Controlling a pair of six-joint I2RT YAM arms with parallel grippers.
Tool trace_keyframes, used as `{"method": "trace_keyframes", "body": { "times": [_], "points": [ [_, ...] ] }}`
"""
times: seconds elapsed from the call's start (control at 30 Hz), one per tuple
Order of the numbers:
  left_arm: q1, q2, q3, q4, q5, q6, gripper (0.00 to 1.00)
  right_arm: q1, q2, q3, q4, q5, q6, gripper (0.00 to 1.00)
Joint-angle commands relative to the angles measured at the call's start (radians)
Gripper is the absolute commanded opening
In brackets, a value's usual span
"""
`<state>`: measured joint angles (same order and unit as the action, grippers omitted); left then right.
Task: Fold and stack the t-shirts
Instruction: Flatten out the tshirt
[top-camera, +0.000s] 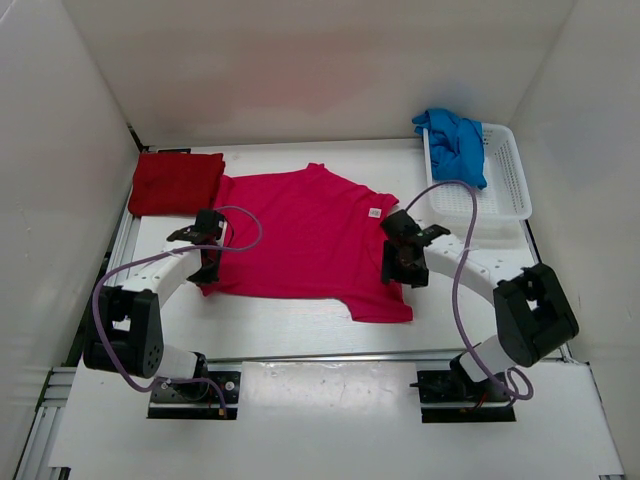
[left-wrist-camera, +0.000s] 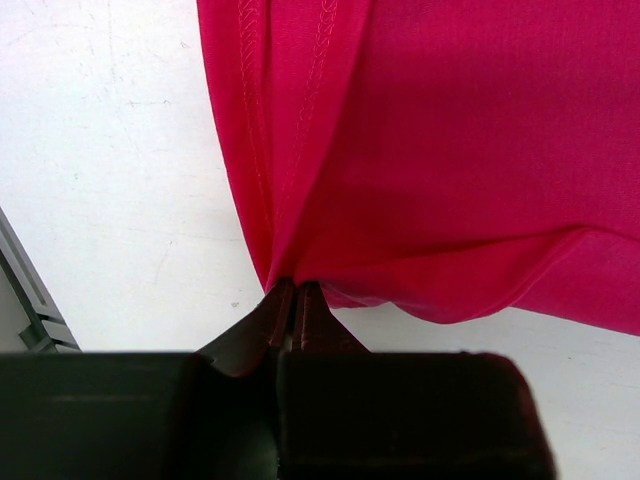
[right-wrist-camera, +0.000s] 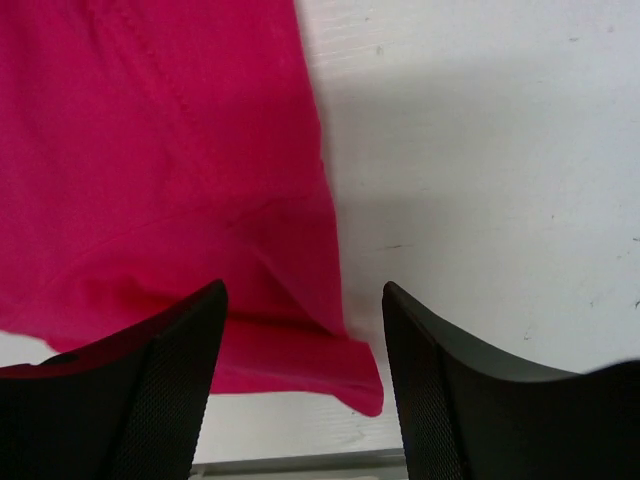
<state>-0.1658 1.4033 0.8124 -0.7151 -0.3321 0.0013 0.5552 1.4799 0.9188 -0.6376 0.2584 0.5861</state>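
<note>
Though pinched, shirt (top-camera: 300, 235) lies crosswise (collar right).

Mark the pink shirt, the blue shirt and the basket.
pink shirt (top-camera: 300, 235): top external view, middle of the spread-out body.
blue shirt (top-camera: 455, 145): top external view, centre of the bunched fabric.
basket (top-camera: 508, 190): top external view, bare mesh on its right side.

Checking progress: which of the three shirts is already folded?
The dark red shirt, a neat rectangle far left; the pink shirt lies spread out, the blue shirt bunched on the basket.
</note>
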Motion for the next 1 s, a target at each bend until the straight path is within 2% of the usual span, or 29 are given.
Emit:
{"method": "trace_keyframes", "body": {
  "times": [0.0,0.17,0.27,0.3,0.4,0.5,0.53,0.6,0.67,0.8,0.83,0.9,0.93,0.97],
  "points": [
    [-0.001,-0.027,-0.004,-0.004,0.005,-0.001,0.10,0.028,-0.012,-0.018,-0.103,0.012,-0.003,0.67],
    [-0.001,-0.038,-0.013,-0.004,0.005,-0.001,0.10,0.025,-0.112,-0.207,-0.045,-0.149,0.047,0.75],
    [-0.001,-0.038,-0.013,-0.004,0.005,-0.001,0.10,0.014,-0.112,-0.271,0.019,-0.253,0.060,0.75],
    [-0.001,-0.038,-0.013,-0.004,0.005,-0.001,0.10,0.014,-0.112,-0.271,0.047,-0.272,0.060,0.72],
    [-0.001,-0.047,-0.013,-0.004,0.005,-0.001,0.10,-0.014,-0.099,-0.282,0.076,-0.281,0.060,0.51],
    [-0.001,-0.038,0.005,-0.004,0.019,-0.001,0.10,-0.116,-0.090,-0.269,0.157,-0.378,0.049,0.18],
    [-0.001,-0.038,0.022,-0.004,0.030,-0.001,0.10,-0.183,-0.078,-0.256,0.200,-0.425,0.040,0.03],
    [-0.001,-0.009,0.068,-0.004,0.041,-0.001,0.10,-0.242,-0.049,-0.189,0.231,-0.596,0.026,0.00],
    [-0.001,0.006,0.117,-0.004,0.053,-0.001,0.10,-0.300,-0.007,-0.114,0.240,-0.651,0.003,0.00],
    [-0.001,0.089,0.405,-0.004,0.076,-0.001,0.10,-0.405,0.077,0.226,0.225,-0.760,0.038,0.00],
    [-0.001,0.147,0.617,-0.004,0.076,-0.001,0.10,-0.443,0.127,0.443,0.192,-0.778,0.050,0.00],
    [0.014,0.218,0.878,-0.004,0.076,-0.001,0.10,-0.477,0.184,0.674,0.164,-0.789,0.099,0.00],
    [0.038,0.290,1.150,-0.004,0.091,-0.001,0.10,-0.503,0.194,0.874,0.164,-0.779,0.116,0.00],
    [0.038,0.328,1.283,-0.004,0.100,-0.001,0.10,-0.515,0.194,0.958,0.164,-0.762,0.145,0.00]
  ]
}}
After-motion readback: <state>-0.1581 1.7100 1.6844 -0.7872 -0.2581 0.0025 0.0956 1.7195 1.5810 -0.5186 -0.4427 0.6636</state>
